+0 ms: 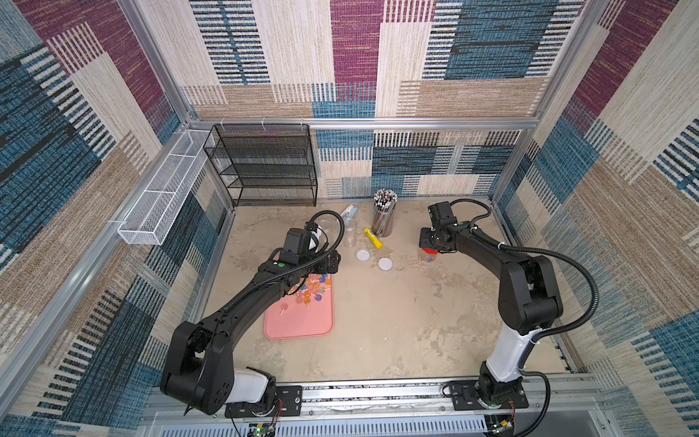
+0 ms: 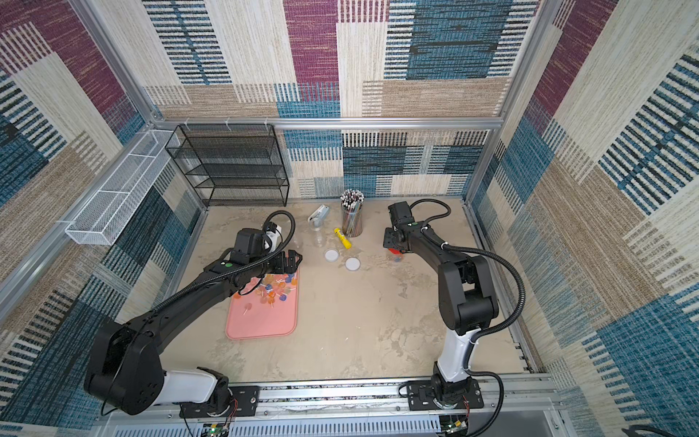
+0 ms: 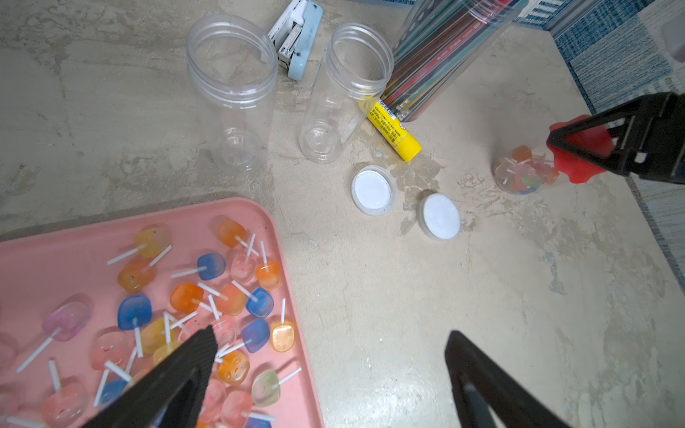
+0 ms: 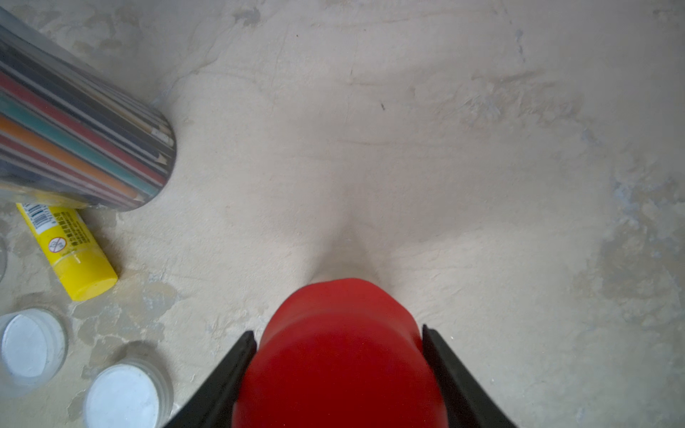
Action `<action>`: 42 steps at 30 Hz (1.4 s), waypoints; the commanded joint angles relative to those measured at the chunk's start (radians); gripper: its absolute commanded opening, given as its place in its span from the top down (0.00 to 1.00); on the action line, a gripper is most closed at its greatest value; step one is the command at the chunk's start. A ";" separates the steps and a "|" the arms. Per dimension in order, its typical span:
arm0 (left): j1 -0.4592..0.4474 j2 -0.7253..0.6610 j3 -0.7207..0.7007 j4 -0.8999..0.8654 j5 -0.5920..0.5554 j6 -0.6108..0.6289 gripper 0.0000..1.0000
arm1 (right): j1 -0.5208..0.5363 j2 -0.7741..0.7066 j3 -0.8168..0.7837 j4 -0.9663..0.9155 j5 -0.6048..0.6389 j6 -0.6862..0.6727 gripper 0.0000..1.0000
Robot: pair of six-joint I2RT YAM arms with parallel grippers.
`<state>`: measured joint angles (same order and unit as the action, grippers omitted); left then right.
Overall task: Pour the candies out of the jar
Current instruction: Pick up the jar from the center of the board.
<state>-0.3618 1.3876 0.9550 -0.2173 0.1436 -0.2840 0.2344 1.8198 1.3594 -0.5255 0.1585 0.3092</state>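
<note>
My right gripper (image 4: 337, 331) has its two fingers pressed against opposite sides of the red lid (image 4: 341, 370), so I read it as pinching that lid. The jar (image 1: 429, 258) under it stands right of centre in both top views, just below the black wrist. My left gripper (image 3: 331, 335) is spread wide and holds nothing, hanging over the upper edge of the pink tray (image 1: 299, 325), which lies lower left of centre.

I judge the jar to be light, thin clear plastic with a smooth, slippery wall. The lobed rim of the lid is the sure hold for unscrewing. For the tip, I would take the body at mid-wall, gently (a hard squeeze might buckle it). The candies (image 3: 524, 168) inside look hard and light, and their sticks could snag at the mouth.

- One jar with candies in it, a small clutch I cannot count.
- Two empty jars (image 3: 233, 92).
- Two loose white lids (image 3: 372, 191).
- One red lid.
- One tray, with well over twenty spilled lollipops (image 3: 185, 296), too overlapped for an exact count.
</note>
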 commanded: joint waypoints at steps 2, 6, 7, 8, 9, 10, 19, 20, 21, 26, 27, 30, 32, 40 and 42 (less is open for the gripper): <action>0.000 -0.005 0.038 0.008 0.068 0.041 0.01 | 0.000 -0.064 0.030 -0.005 -0.075 -0.024 0.44; 0.000 0.017 0.109 0.008 0.157 0.090 0.01 | -0.001 -0.096 0.105 -0.079 -0.298 -0.074 0.45; 0.000 0.027 0.129 0.001 0.184 0.104 0.01 | 0.000 -0.097 0.130 -0.103 -0.359 -0.085 0.45; 0.000 0.036 0.153 0.001 0.222 0.122 0.01 | 0.000 -0.099 0.151 -0.125 -0.426 -0.094 0.45; 0.000 0.042 0.172 0.000 0.255 0.138 0.01 | -0.001 -0.100 0.170 -0.145 -0.479 -0.098 0.46; 0.000 0.050 0.190 0.003 0.298 0.156 0.01 | 0.000 -0.100 0.191 -0.165 -0.538 -0.106 0.47; -0.031 0.109 0.310 -0.059 0.555 0.310 0.04 | -0.001 -0.122 0.315 -0.276 -0.983 -0.165 0.49; -0.041 0.113 0.317 -0.068 0.559 0.325 0.04 | 0.001 -0.124 0.319 -0.288 -1.013 -0.169 0.50; -0.051 0.117 0.322 -0.076 0.559 0.338 0.04 | 0.002 -0.128 0.320 -0.297 -1.032 -0.173 0.51; -0.100 0.128 0.344 -0.081 0.589 0.375 0.04 | 0.009 -0.157 0.315 -0.325 -1.090 -0.187 0.51; -0.110 0.128 0.350 -0.082 0.591 0.382 0.03 | 0.011 -0.164 0.309 -0.322 -1.115 -0.185 0.51; -0.129 0.148 0.371 -0.089 0.608 0.396 0.02 | 0.020 -0.178 0.293 -0.302 -1.166 -0.176 0.52; -0.139 0.161 0.389 -0.096 0.612 0.399 0.02 | 0.027 -0.185 0.287 -0.296 -1.192 -0.174 0.52; -0.156 0.192 0.414 -0.047 0.613 0.398 0.04 | 0.042 -0.210 0.253 -0.228 -1.259 -0.133 0.53; -0.158 0.202 0.418 -0.043 0.619 0.399 0.05 | 0.044 -0.209 0.249 -0.224 -1.259 -0.131 0.54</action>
<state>-0.5201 1.5799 1.3624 -0.2939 0.7464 0.0872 0.2745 1.6207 1.6123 -0.7952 -1.0412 0.1566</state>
